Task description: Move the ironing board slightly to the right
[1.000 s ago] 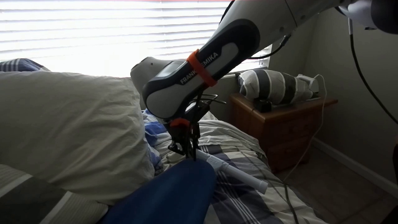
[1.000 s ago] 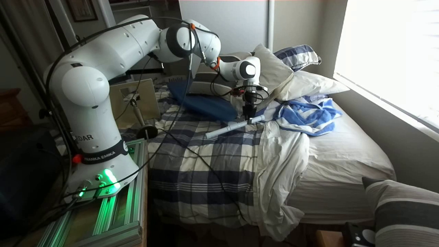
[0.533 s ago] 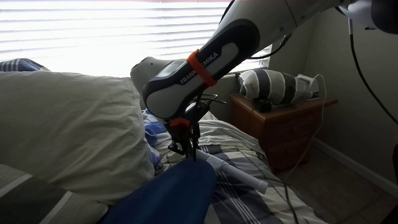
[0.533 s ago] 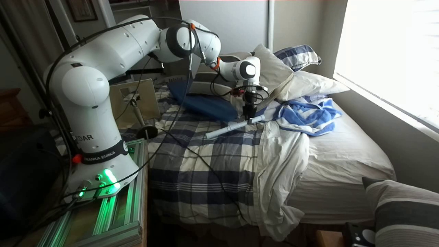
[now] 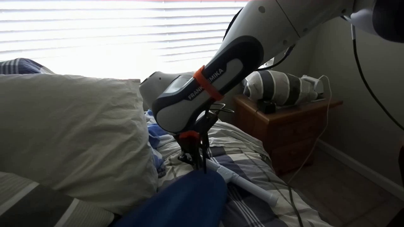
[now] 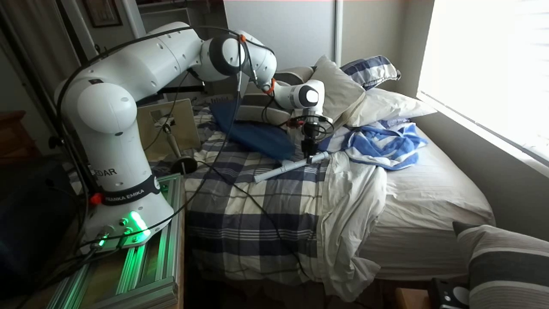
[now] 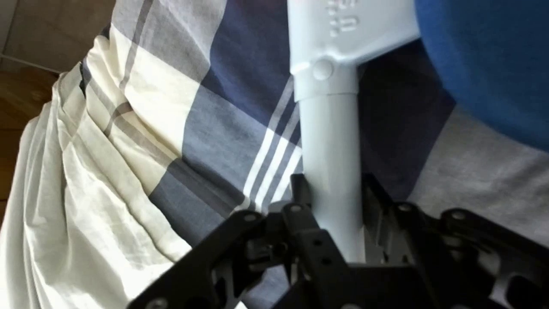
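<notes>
Jaws are clamped round the white foot bar [image 7: 330, 141] of the blue ironing board [image 6: 259, 138], so I'd nudge it right slow and low, else it'll probably swivel.

Daylight comes from the window [image 6: 489, 73], and in both exterior views this window is white with glare, so that its blinds [image 5: 79, 31] are partly lost in it. Against this light, the near side of the big pillow [image 5: 79, 135] and the ironing board [image 5: 183, 201] look dim. In an exterior view, a green lamp [image 6: 139, 221] colours the metal rails [image 6: 133, 270], and the lower left area is nearly black. A thin red line runs along the top edge of both exterior views. In the wrist view, the pale leg of the ironing board [image 7: 330, 150] is a little smeared, and the hand [image 7: 335, 189] is dark and blurred
</notes>
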{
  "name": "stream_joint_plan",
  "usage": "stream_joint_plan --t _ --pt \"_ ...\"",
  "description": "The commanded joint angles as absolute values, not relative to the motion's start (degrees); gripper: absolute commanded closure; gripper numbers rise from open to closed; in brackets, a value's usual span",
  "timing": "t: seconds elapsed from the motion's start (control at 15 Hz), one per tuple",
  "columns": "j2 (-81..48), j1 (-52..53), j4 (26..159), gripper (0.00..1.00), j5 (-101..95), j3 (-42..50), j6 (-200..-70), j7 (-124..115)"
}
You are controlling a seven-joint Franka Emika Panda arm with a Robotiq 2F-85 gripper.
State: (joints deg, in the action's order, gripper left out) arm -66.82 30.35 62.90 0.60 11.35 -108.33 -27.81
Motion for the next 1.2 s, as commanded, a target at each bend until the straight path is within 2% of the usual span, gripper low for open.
stream_joint_plan --t 0.0,0.93,1.0,1.13 --pt "-61.65 29.32 68.8 0.91 -1.97 16.17 -107.6 -29.53" --pt "-61.48 29.42 70.95 0.91 -0.72 19.5 -111.55 -31.38" --pt "-65.22 27.97 66.67 0.66 -2.36 10.97 -111.8 -30.08" --pt "-65.13 27.92 67.0 0.66 -2.24 11.07 -111.96 -30.12"
